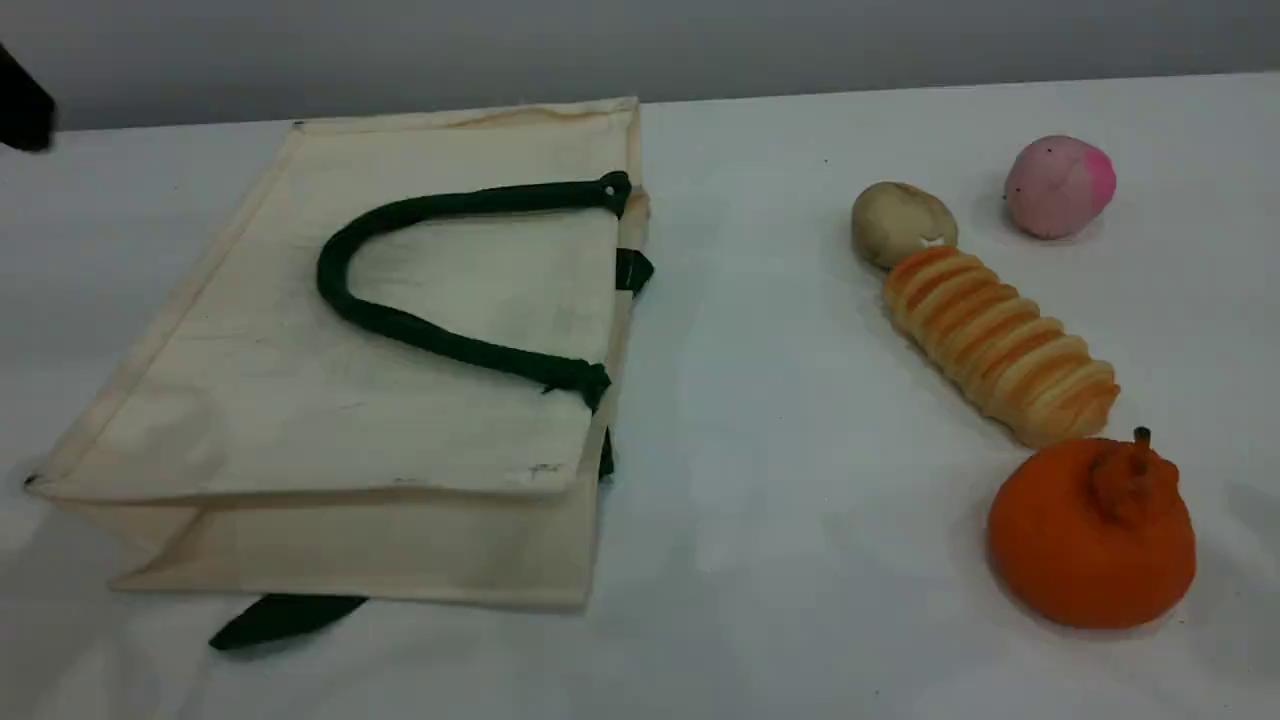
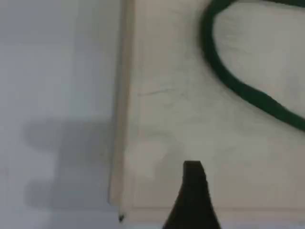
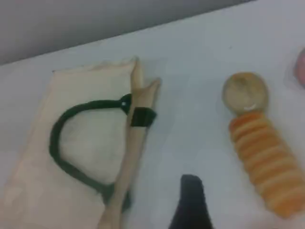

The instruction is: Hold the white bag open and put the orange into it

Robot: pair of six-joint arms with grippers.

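The light is bright and soft, my scene view looks sharp, both wrist views look blurry, and my left tool (image 2: pixel 193 191) throws a gray shadow on the counter (image 2: pixel 57 71).

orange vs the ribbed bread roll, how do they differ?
The orange is round and solid matte orange with a stem on top; the bread roll is long, ribbed, striped golden and pale. The orange sits nearer the camera, the roll behind it. Both rest on the table, right of the white bag.

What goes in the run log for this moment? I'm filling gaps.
white bag: flat, closed | orange: on table, untouched | left gripper: above bag | right gripper: above table
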